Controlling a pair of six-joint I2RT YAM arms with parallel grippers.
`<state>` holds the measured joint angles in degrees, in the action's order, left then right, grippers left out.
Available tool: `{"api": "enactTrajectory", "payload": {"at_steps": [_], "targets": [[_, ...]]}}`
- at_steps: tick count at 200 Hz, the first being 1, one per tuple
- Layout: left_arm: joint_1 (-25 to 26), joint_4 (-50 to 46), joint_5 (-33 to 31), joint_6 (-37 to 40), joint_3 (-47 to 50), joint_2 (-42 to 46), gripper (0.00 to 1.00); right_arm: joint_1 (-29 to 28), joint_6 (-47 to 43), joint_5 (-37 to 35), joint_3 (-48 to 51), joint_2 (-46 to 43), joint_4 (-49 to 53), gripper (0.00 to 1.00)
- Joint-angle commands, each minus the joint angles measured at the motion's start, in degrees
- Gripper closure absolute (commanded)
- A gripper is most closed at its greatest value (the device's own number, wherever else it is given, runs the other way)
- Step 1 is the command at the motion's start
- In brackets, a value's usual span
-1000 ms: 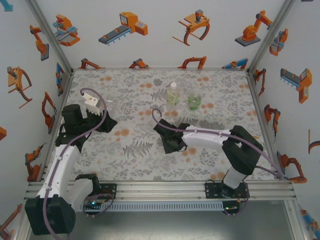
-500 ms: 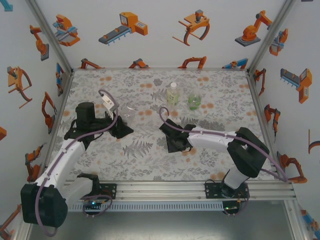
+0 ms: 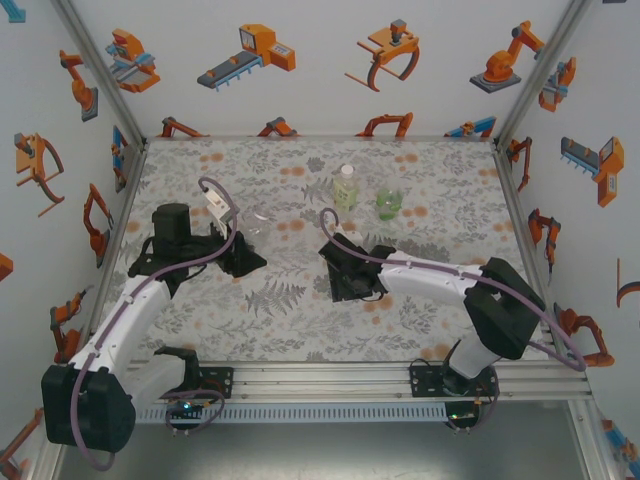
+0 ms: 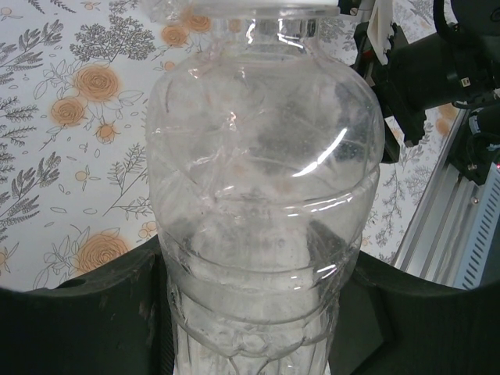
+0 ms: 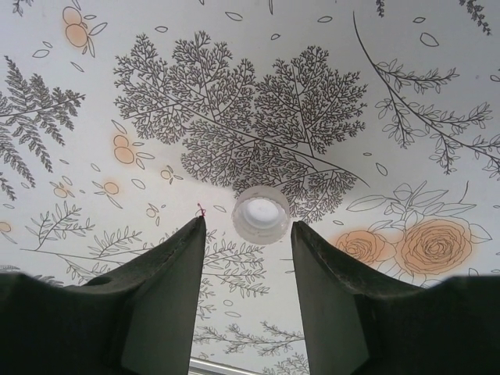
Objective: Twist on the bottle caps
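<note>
Between the fingertips of the right gripper (image 5: 248,225) we record item one: a white cap (image 5: 260,215), round, lying open side up on the floral mat (image 5: 234,86). It sits closer to one finger than the other; we cannot tell whether it touches that finger. Gripper state: jaws parted a little wider than the cap, nothing held, pointed down at the mat near the middle of the table (image 3: 440,175).

Item two: a clear bottle (image 4: 262,180), ribbed, its neck cut off at the top edge of the left wrist view, so we cannot tell whether a cap is on. Holder: the left gripper (image 4: 254,269), clamped on the ribbed body below the shoulder, one dark finger on each side.

Items three and four stand upright at the far middle of the table: a taller bottle (image 3: 346,188) with a pale yellow-green label and a white top, and just beside it on the right a shorter green bottle (image 3: 388,204). Both are well apart from either gripper.

Surroundings: white walls (image 3: 300,90) printed with orange robot pictures; an aluminium rail (image 3: 330,378) at the near edge, carrying both arm bases.
</note>
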<state>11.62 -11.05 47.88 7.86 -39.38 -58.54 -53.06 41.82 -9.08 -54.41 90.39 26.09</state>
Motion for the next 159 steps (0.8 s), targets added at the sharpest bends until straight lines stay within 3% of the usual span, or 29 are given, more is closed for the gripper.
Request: {"api": "enactTrajectory", "payload": {"at_steps": [1,159], "targets": [[0.16,-0.48,0.68,1.61,-1.86,0.08,1.0,0.32,0.05,-0.51,-1.51,-1.15,1.07,0.54],[0.15,-1.29,0.64,1.49,-2.55,-1.13,1.0,0.32,0.43,0.46,-0.78,1.36,0.11,0.56]]}}
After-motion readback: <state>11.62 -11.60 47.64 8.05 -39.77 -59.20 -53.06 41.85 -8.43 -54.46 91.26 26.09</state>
